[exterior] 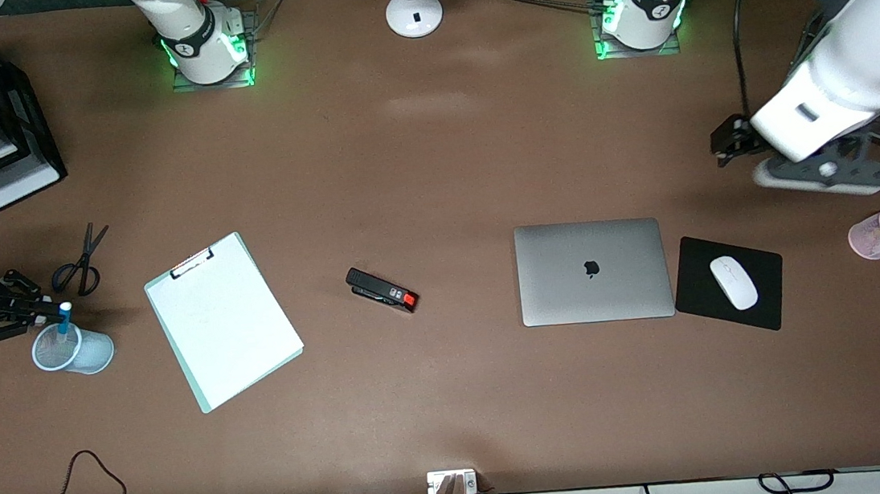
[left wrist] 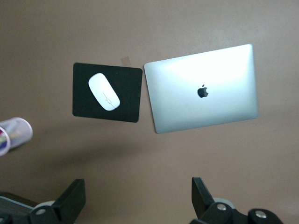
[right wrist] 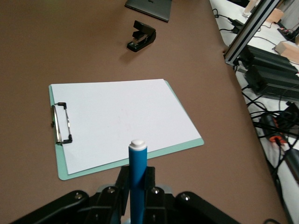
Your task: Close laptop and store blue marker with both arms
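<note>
We take the laptop (exterior: 593, 270) as our landmark: it lies shut and flat on the brown bench (exterior: 431, 159), silver lid up with the dark apple logo showing. Touching or just beside its edge toward the left arm's end sits a black mousepad (exterior: 694, 287) carrying a white mouse (exterior: 733, 282), and farther toward that end stands a pink cup (exterior: 875, 236) of mixed pens.

The left gripper (left wrist: 138, 198) hangs in the air over bare bench, well above the laptop and mousepad as its wrist view shows; its fingers (left wrist: 72, 198) stand wide apart and hold nothing.

Toward the right arm's end from the laptop we find a black stapler (exterior: 382, 290) with a red tip, then a clipboard (exterior: 222, 319) with a white sheet, then black scissors (exterior: 82, 261), and last a pale blue mesh cup (exterior: 72, 348), well apart from the laptop.

The right gripper (exterior: 42, 311) is over that mesh cup. Its fingers (right wrist: 122, 184) are closed on the blue marker (exterior: 63, 318), which stands upright with its white end up and its lower part reaching down into the cup's mouth. In the right wrist view the marker's blue barrel rises between the fingers, with the clipboard, the stapler and a corner of the laptop showing past it.
</note>
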Robot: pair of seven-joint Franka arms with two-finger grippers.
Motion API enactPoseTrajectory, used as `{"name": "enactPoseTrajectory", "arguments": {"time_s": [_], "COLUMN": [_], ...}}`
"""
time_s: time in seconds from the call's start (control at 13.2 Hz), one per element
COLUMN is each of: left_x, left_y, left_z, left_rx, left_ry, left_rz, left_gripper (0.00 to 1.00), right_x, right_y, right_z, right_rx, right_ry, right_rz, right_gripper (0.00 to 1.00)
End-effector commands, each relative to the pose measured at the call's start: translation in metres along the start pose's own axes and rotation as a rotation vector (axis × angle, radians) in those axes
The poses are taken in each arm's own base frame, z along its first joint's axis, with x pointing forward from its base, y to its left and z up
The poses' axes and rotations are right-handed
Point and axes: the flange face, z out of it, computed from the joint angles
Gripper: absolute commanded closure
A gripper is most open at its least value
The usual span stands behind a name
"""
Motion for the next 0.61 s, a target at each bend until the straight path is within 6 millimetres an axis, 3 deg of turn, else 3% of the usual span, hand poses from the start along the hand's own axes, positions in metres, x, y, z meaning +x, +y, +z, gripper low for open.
{"name": "enactPoseTrajectory", "arguments": {"time_s": [0.0,0.23,0.53], "left_x": [-0.035,-0.042,-0.045], "left_y": [-0.010,-0.014,-0.006], "left_z": [0.000,0.014,0.016], "left_rx": [-0.029,0.010,0.014], "left_ry": [0.016,0.053,0.039], "left_rz": [-0.107,-0.091,-0.062], "left_gripper": [0.00,0.00,0.00], "right_x": [0.005,-0.010,-0.026], "right_y": [0.023,0.019,0.008], "right_z": [-0.003,-0.001,-0.002], "right_rx": [-0.026,-0.037,-0.045], "right_ry": [0.031,0.033,0.038], "right_rz": [-0.055,-0.050,-0.025], "right_gripper": [1.00,1.00,1.00]}}
